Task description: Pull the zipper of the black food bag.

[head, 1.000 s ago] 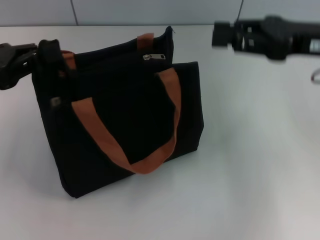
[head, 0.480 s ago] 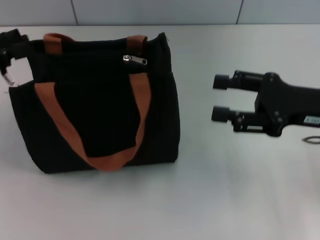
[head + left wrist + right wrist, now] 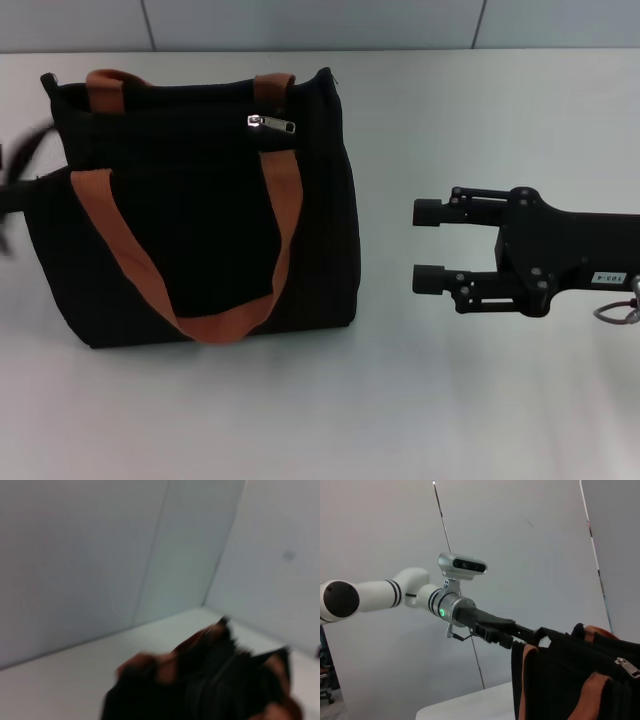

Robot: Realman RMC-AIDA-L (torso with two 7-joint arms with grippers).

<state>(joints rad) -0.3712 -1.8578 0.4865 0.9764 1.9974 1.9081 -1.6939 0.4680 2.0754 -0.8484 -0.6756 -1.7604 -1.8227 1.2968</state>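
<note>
Black food bag standing upright on bench; fabric likely soft, sagging. Zipper tiny, likely slippery: pinch tab. Right gripper hovering beside, jaws spread. Left gripper at bag's far corner, jaws unclear.

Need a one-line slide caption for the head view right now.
Open right gripper faces the upright black food bag, zipper near the top; left gripper at the bag's far end.
</note>
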